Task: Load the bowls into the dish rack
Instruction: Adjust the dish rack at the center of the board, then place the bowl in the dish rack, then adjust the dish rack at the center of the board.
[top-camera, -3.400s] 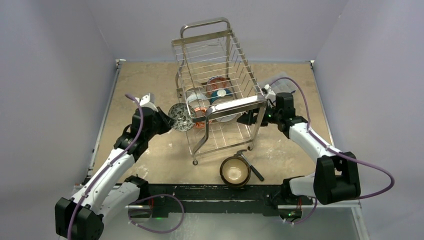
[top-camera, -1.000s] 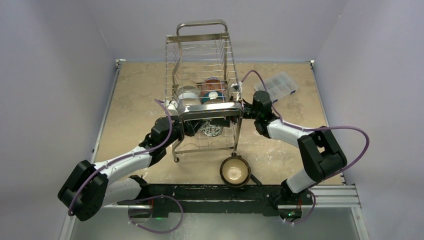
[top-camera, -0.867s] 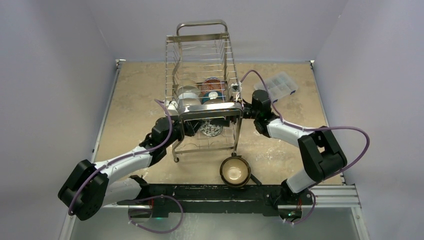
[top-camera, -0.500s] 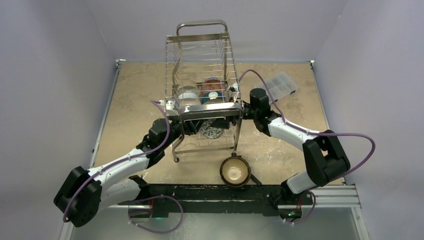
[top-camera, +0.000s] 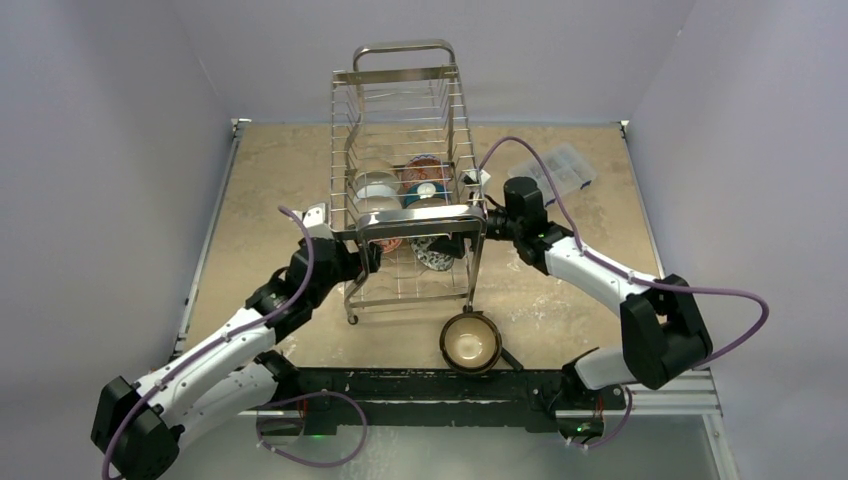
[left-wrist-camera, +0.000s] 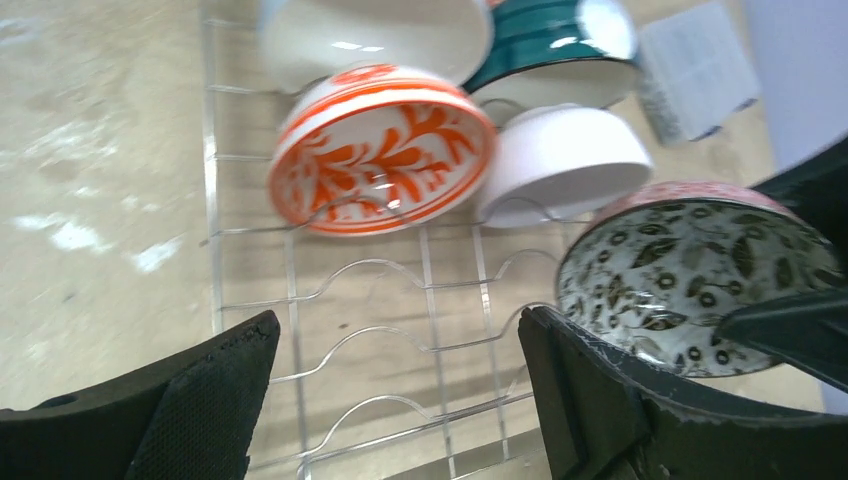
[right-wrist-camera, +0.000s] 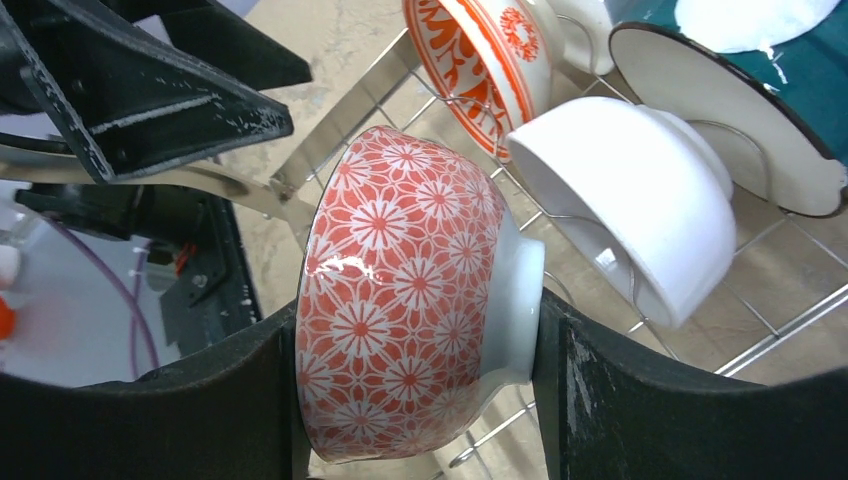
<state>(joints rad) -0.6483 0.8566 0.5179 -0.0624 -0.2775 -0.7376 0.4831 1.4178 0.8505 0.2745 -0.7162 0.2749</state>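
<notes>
Clasping glossy round red-flowered bowl in right hand.

The top external camera is looking down from above and behind the arm bases, which are sitting along the bottom edge. It is standing far enough back to be taking in the whole table, with the dish rack at upper centre. The left wrist camera is peering forward between the fingers of the left gripper, close to the rack's wire floor. The right wrist camera is facing back toward the left arm, even closer, with the red-patterned bowl filling mid-frame. Both wrist views are sharing that bowl, the orange-leaf bowl and the white bowl.
</notes>
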